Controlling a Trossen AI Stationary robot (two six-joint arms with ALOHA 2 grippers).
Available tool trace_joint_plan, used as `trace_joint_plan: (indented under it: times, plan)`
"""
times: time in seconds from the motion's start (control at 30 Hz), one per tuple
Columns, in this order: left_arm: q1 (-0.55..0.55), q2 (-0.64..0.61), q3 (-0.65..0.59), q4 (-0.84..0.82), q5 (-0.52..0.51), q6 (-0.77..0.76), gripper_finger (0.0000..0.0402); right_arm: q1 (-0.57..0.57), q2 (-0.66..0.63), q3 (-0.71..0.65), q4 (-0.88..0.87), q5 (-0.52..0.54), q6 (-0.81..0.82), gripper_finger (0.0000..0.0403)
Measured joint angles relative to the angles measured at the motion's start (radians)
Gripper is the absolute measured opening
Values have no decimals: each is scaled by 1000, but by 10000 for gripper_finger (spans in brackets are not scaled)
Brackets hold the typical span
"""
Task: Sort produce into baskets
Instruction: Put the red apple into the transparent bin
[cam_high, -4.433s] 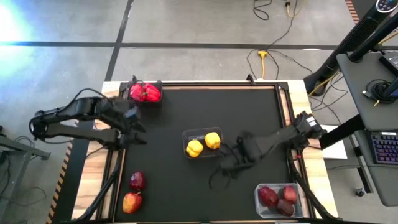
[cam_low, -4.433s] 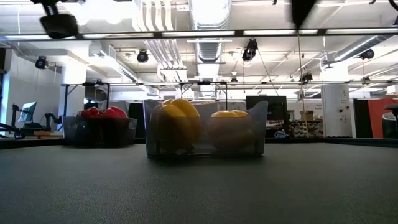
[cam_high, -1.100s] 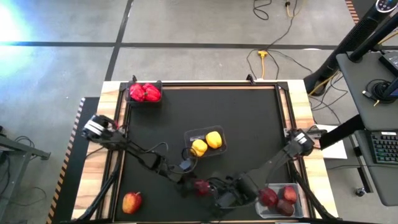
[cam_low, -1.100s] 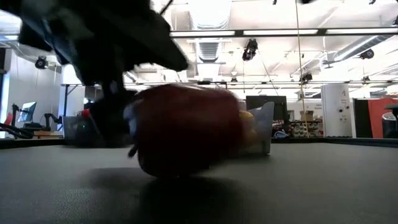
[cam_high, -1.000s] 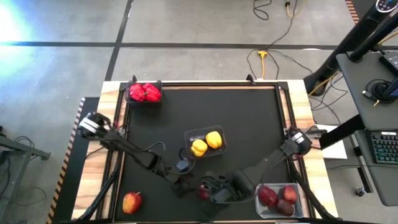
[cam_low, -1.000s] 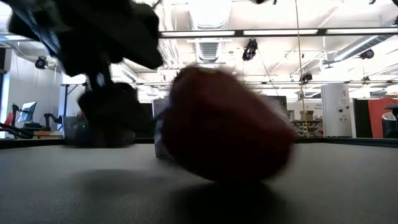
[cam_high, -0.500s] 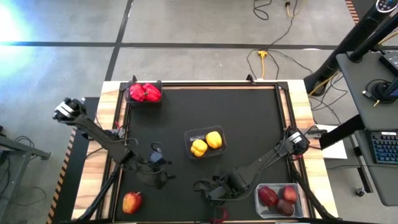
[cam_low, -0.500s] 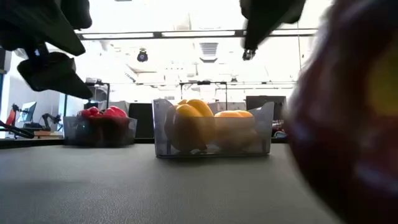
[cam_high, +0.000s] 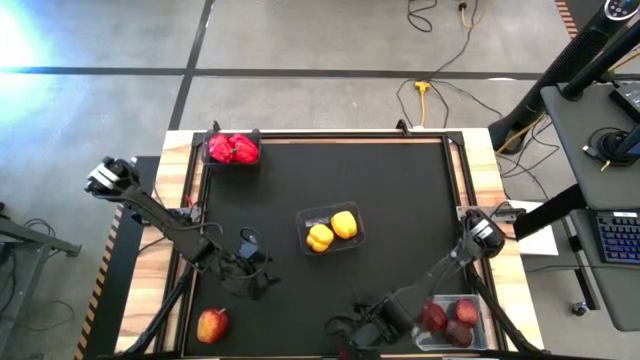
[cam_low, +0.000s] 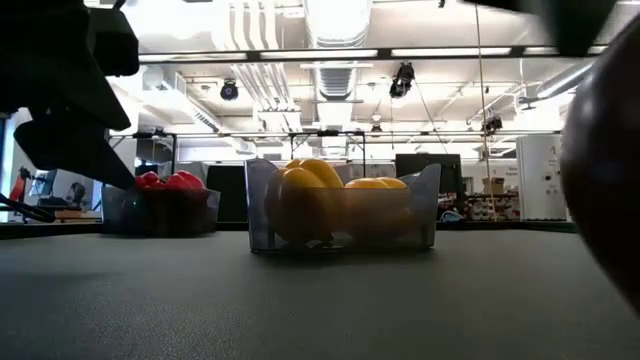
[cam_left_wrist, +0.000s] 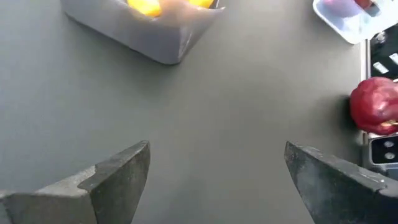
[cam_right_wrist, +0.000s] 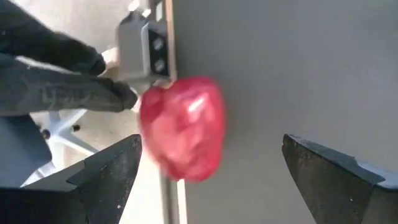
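Observation:
A dark red apple lies at the table's near edge, beside the grey box of the low camera. It also shows in the left wrist view and fills the right edge of the low view. My right gripper is open just behind the apple, its fingers wide on either side and apart from it. My left gripper is open and empty at the near left. A second, yellow-red apple lies at the near left corner.
A dark grey basket of red peppers stands at the far left corner. A clear basket with two yellow peppers stands mid-table. A clear basket of apples stands at the near right. Black mat lies bare between them.
The dark red apple has rolled from between the two grippers to the table's near edge, beside the low camera. My left gripper has drawn back toward the table's left edge. My right gripper has gone toward the near edge after the apple.

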Motion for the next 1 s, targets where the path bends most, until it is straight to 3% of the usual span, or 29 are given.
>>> trace_joint_plan:
  times: [0.4,0.63,0.73,0.9,1.0]
  plan:
    - [3,19,0,11,0,0,354,57,127,0,127,0,13,379]
    - [3,19,0,12,1,0,354,54,195,7,93,16,59,377]
    - [3,19,0,12,1,0,354,50,198,8,93,26,102,358]
    - [3,19,0,15,1,0,354,31,177,4,80,30,160,282]
    - [3,19,0,15,3,4,354,13,145,12,25,24,207,278]
